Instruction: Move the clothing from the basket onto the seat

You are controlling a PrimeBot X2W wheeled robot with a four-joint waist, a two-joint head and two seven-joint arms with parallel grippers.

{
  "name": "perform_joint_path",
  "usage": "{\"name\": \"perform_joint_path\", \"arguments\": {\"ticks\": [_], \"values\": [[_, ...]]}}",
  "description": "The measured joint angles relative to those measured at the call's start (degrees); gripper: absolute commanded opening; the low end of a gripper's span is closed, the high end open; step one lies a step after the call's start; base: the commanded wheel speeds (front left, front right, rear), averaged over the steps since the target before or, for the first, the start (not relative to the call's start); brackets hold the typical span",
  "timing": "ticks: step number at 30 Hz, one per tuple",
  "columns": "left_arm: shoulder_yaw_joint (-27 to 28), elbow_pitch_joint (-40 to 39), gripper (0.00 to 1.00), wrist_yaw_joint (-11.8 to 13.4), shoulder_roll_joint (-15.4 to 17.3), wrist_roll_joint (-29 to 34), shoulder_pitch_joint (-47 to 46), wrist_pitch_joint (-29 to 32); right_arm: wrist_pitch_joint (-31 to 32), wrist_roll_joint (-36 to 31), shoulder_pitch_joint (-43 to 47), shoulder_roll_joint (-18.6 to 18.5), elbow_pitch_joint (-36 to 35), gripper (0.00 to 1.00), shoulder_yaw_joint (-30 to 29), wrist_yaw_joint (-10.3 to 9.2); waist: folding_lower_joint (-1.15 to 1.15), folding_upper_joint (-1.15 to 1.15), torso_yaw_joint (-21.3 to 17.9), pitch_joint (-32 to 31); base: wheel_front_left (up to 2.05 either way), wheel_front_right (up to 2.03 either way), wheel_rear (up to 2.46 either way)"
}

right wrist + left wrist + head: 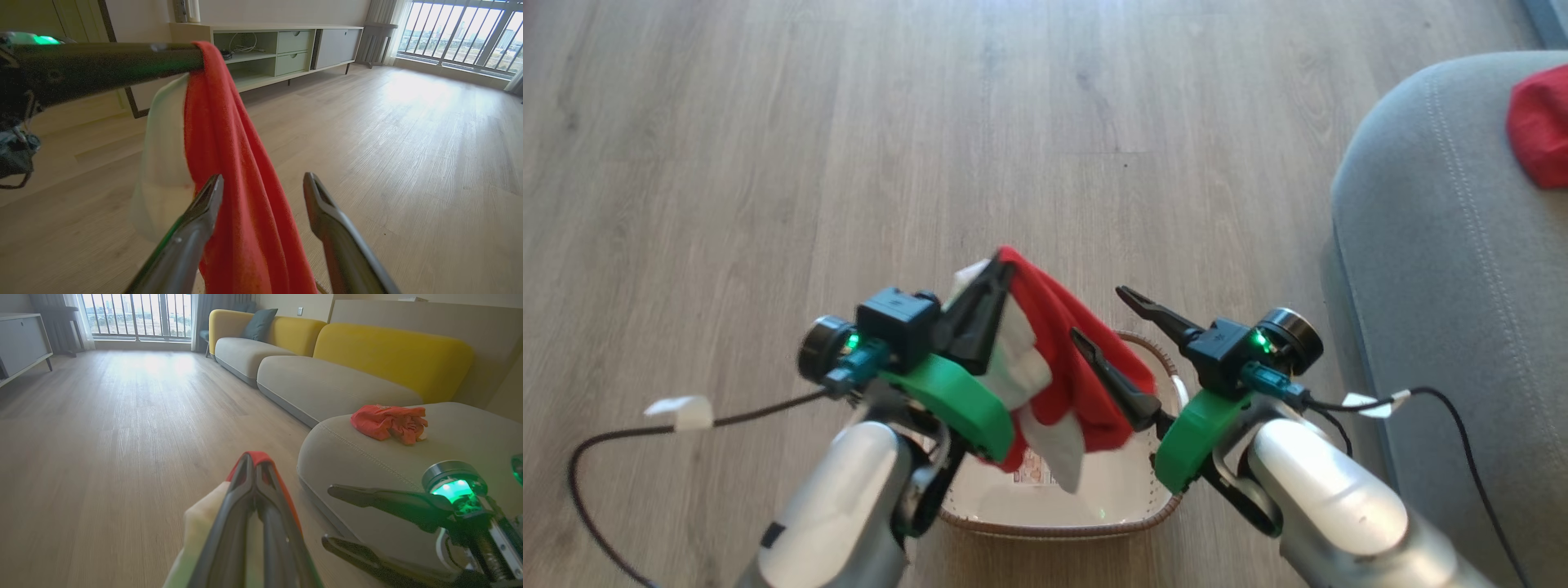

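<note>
Held garment (1054, 359): bright red with white sections; in the wrist views the red reads orange-red. Second garment (1539, 122), far right on the seat: the same red, with small whitish patches. Seat (1445, 269): mid grey, with lighter stitched seam lines along its edge. Basket (1119, 490): cream-white inside, with a brown woven-look rim. Left gripper (999, 265) and right gripper (1101, 313): black fingers, bright green mounts, a green light on each. Forearms (849, 498): silver-white. Cables (768, 406): black with white tags. Floor (768, 163): grey-brown wood-grain planks. Sofa backs (392, 355): mustard yellow. Far cushion (258, 323): dark teal. Cabinet (292, 51): pale green drawers and a grey door.
</note>
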Motion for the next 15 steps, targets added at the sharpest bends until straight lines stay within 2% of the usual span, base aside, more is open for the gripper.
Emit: {"name": "perform_joint_path", "arguments": {"ticks": [7, 12, 13, 14, 15], "values": [[-4.7, -2.6, 0.0, -2.8, -0.9, 0.1, 0.0, 1.5, 0.0, 4.6, -4.3, -1.7, 1.7, 1.0, 6.4, 0.0, 0.0, 0.0, 1.9, 0.1, 0.0, 0.0, 0.0], [-6.6, -4.3, 0.0, -3.8, -1.2, -0.5, 0.0, 2.5, 0.0, 8.3, -5.8, -2.2, 2.5, 1.0, 9.6, 0.0, 0.0, 0.0, 2.6, 0.1, 0.0, 0.0, 0.0], [-6.7, -4.4, 0.0, -3.8, -1.2, -0.6, 0.0, 2.5, 0.0, 9.0, -5.9, -2.3, 2.8, 0.28, 9.9, 0.01, 0.0, 0.0, 2.7, 0.1, 0.0, 0.0, 0.0], [-6.7, -4.6, 0.0, -3.8, -1.2, -0.8, 0.0, 2.5, 0.0, 9.7, -6.1, -2.4, 3.0, 0.0, 10.2, 0.0, 0.0, 0.0, 2.7, 0.0, 0.0, 0.0, 0.0], [-6.7, -4.7, 0.0, -3.8, -1.2, -0.8, 0.0, 2.5, 0.0, 10.5, -6.2, -2.6, 3.0, 0.0, 10.7, 0.0, 0.0, 0.0, 2.8, 0.0, 0.0, 0.0, 0.0]]}}
